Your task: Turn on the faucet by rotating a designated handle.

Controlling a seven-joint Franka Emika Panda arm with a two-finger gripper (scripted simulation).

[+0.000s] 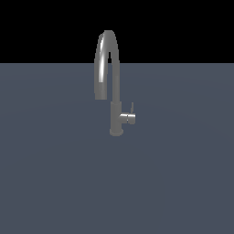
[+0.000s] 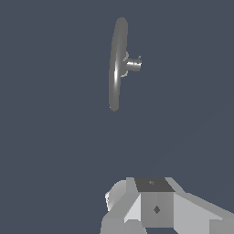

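Exterior view: one faucet (image 1: 115, 87) stands upright on a flat grey-blue floor (image 1: 50, 183), a little above the middle of the picture. Its long axis is vertical: a cylindrical body rises from a round base, and the gooseneck arches over the top and comes down on the exterior view's left, with the spout mouth facing the floor. One handle (image 1: 131, 109) shows: a thin lever standing nearly upright, its free end up, on a stubby side cylinder that sticks out of the body toward the exterior view's right. No arm or gripper appears in this view.

Wrist view: the same single faucet (image 2: 117, 64) is seen from above, so the arch reads as one narrow elongated loop. The side cylinder juts out from it crosswise, with the handle (image 2: 139, 60) as a small tab at its end. Part of the gripper (image 2: 155, 208) is visible as grey and white blocks, well apart from the faucet. Its fingertips are out of frame, so I cannot tell whether it is open or closed.
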